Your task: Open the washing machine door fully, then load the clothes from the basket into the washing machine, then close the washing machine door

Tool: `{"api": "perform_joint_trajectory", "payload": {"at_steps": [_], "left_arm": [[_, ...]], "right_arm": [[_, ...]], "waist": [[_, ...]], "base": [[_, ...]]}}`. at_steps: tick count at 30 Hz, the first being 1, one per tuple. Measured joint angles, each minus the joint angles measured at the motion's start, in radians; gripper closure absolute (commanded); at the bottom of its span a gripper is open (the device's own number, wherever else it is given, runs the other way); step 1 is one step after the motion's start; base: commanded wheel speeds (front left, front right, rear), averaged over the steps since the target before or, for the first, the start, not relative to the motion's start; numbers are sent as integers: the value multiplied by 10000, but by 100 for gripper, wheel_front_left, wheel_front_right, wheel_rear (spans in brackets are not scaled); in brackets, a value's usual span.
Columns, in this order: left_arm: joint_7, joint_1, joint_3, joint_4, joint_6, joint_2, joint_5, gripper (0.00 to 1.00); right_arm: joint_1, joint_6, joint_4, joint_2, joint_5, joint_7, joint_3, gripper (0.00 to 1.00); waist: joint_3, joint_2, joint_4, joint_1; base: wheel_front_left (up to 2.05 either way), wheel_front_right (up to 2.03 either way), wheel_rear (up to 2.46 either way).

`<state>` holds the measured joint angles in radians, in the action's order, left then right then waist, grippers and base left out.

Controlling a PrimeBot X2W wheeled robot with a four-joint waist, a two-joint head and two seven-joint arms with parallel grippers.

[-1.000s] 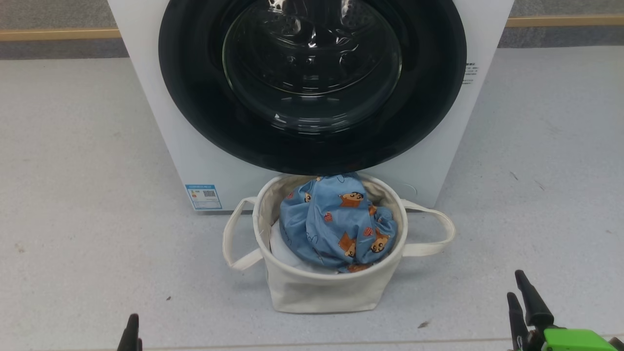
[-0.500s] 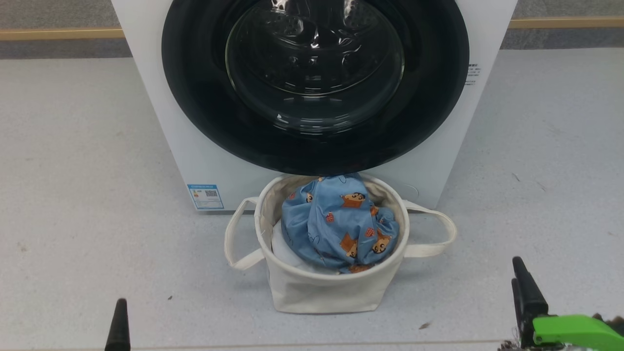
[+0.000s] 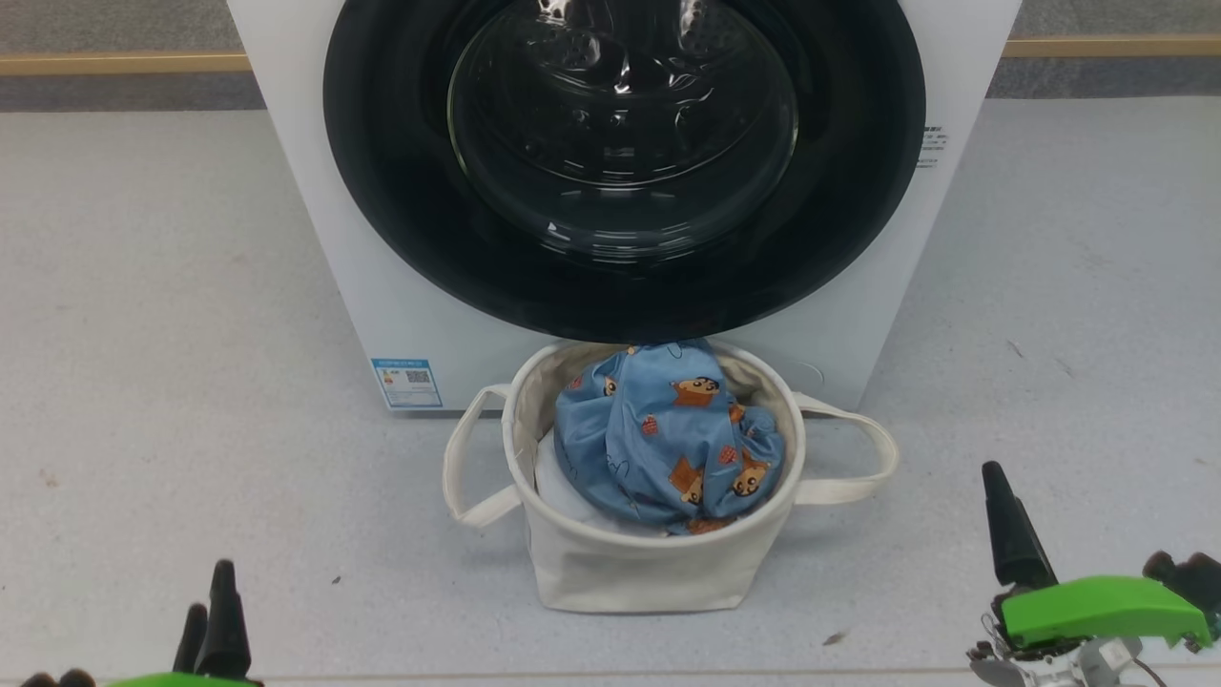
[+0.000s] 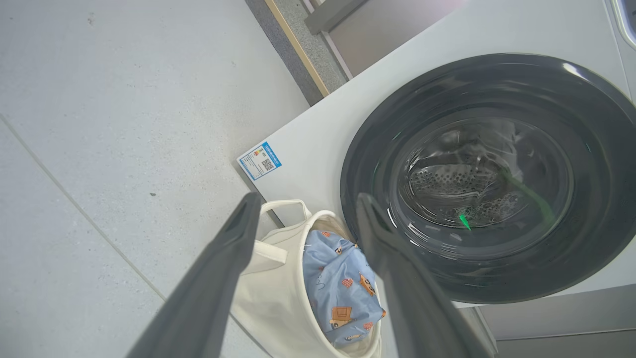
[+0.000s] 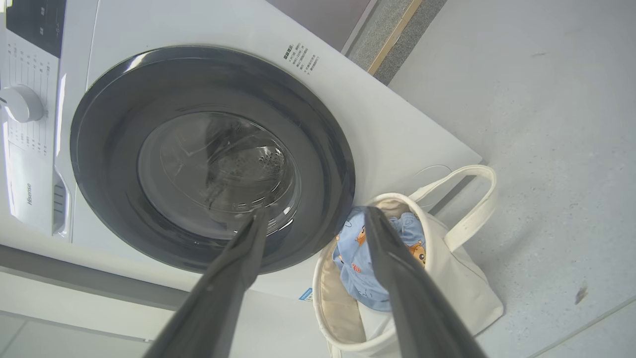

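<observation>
The washing machine (image 3: 315, 239) stands straight ahead with its door (image 3: 625, 143) shut, black rim flat against the white front. Against its base stands the basket (image 3: 658, 572), holding a light blue garment with brown cartoon prints (image 3: 668, 439) on top of a plain white sheet (image 3: 558, 487). The patchwork garment is hidden. My left gripper (image 4: 309, 199) is open and empty, low at the left, its fingers (image 3: 224, 611) short of the basket. My right gripper (image 5: 313, 214) is open and empty too, its fingers (image 3: 1011, 534) to the basket's right.
Grey floor spreads on both sides of the washer. A blue sticker (image 3: 407, 382) marks its lower left corner. A control dial (image 5: 20, 103) sits above the door. The basket's loop handles (image 3: 858, 468) stick out sideways. A wooden strip (image 3: 114, 64) runs along the wall.
Both grippers have risen further into the head view, and the right one has turned so its green part shows more. The camera has shifted slightly. Door and basket have not moved.
</observation>
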<state>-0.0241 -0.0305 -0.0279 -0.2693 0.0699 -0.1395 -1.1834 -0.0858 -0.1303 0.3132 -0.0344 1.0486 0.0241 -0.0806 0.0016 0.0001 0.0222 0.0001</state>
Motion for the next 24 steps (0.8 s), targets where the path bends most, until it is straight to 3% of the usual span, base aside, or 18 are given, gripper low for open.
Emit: {"api": "perform_joint_trajectory", "payload": {"at_steps": [8,24], "left_arm": [[-226,-198,176,205,-219,-240,1338,0],[-669,-207,270,815,-360,-529,3340,0]], "right_arm": [[-118,0,-36,-4,-1779,217,130,0],[-378,0,-284,-12,-4125,702,307,0]], "waist": [[1,0,46,0],[-66,0,104,0]], "base": [[0,0,0],[0,0,0]]}}
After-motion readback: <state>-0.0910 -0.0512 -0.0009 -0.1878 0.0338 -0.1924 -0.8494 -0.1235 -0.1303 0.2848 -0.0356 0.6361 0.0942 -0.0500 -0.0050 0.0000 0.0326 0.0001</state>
